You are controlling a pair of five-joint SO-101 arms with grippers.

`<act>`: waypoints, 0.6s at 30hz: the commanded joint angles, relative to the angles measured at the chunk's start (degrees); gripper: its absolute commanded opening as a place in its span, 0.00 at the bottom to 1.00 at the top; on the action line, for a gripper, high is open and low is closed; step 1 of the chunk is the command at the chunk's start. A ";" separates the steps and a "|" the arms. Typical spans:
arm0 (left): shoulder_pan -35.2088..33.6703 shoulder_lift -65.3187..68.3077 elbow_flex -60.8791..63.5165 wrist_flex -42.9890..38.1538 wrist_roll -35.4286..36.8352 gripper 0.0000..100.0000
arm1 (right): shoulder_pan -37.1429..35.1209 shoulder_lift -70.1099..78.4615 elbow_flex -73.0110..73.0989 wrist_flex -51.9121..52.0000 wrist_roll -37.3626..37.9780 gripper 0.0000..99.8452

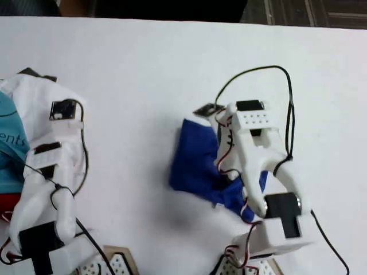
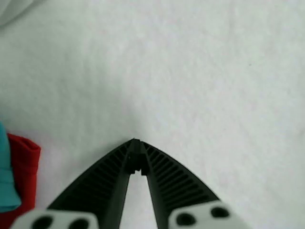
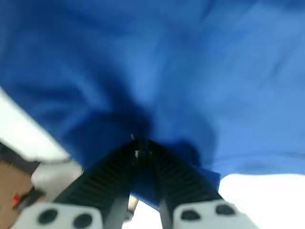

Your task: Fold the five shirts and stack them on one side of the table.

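Note:
A crumpled blue shirt [image 1: 195,157] lies mid-table, partly under my right arm. My right gripper [image 3: 140,145] is shut on a pinch of the blue shirt [image 3: 157,71], and the cloth puckers around its tips; in the high view this gripper [image 1: 210,112] sits at the shirt's near edge. At the table's left edge lies a white shirt [image 1: 34,106] with a teal shirt [image 1: 11,152] and a red shirt [image 1: 7,203] beside it. My left gripper [image 2: 136,145] is shut, with nothing in it, just above the white table. The red shirt [image 2: 21,167] and the teal shirt [image 2: 5,176] show beside it.
The white table [image 1: 143,63] stretches bare across the far side and between the two arms. Both arm bases [image 1: 269,235] stand at the near edge, with black cables looping around the right arm.

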 commanded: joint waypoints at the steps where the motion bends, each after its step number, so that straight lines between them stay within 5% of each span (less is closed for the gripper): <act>1: 0.44 -2.37 -0.04 -0.88 0.18 0.03 | 0.66 -6.46 3.25 2.59 2.02 0.02; 14: 0.44 -2.37 -0.04 -0.88 0.18 0.03 | 1.01 -23.34 17.23 -5.14 2.37 0.02; 18: 0.44 -2.37 -0.04 -0.88 0.18 0.03 | 9.01 -31.34 12.40 -12.53 -5.10 0.03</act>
